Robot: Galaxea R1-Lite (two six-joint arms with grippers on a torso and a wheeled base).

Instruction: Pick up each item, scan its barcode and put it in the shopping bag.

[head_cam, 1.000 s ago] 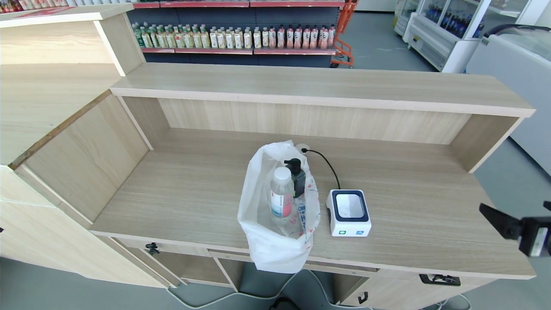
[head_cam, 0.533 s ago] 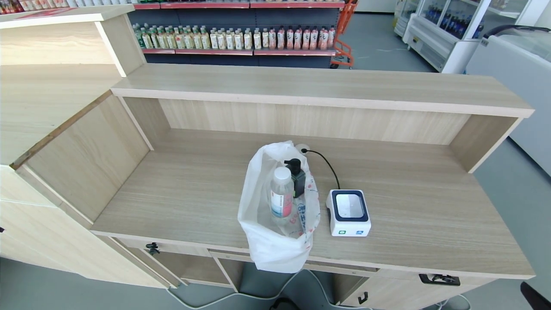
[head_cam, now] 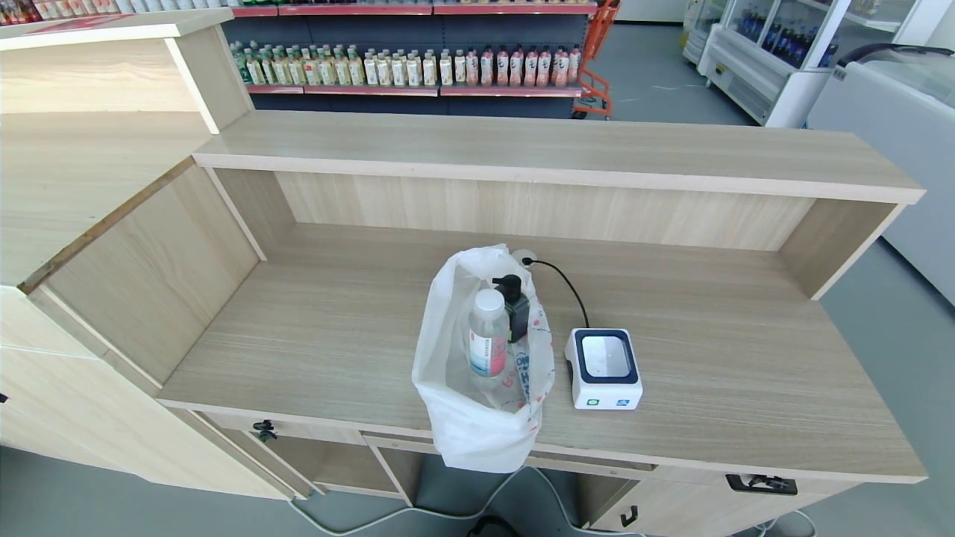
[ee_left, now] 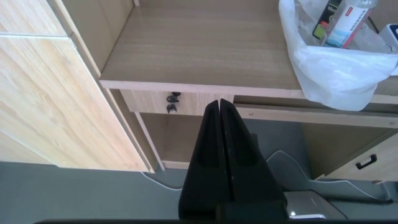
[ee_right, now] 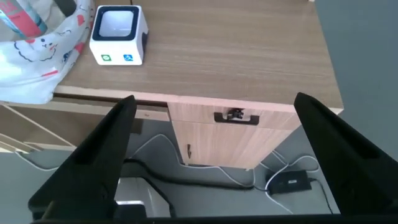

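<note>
The bag [head_cam: 477, 395] stands at the middle of the counter's [head_cam: 746, 373] front edge and sags over it, mouth open. Upright inside are a clear bottle [head_cam: 489, 335] with a white cap and, close behind it, a dark pump bottle [head_cam: 513, 306]. The scanner [head_cam: 603, 368] sits just right of the bag, near the front edge, and its cable [head_cam: 567, 287] runs toward the back. Both items in sight are already bagged, so the task looks finished. The left gripper [ee_left: 219, 109] hangs out in front of the front edge, above counter height, jaws pressed together on nothing. The right gripper [ee_right: 216, 106] hangs just as high off the front right corner, jaws spread wide and empty. Any next move would first need a fresh item to grasp.
</note>
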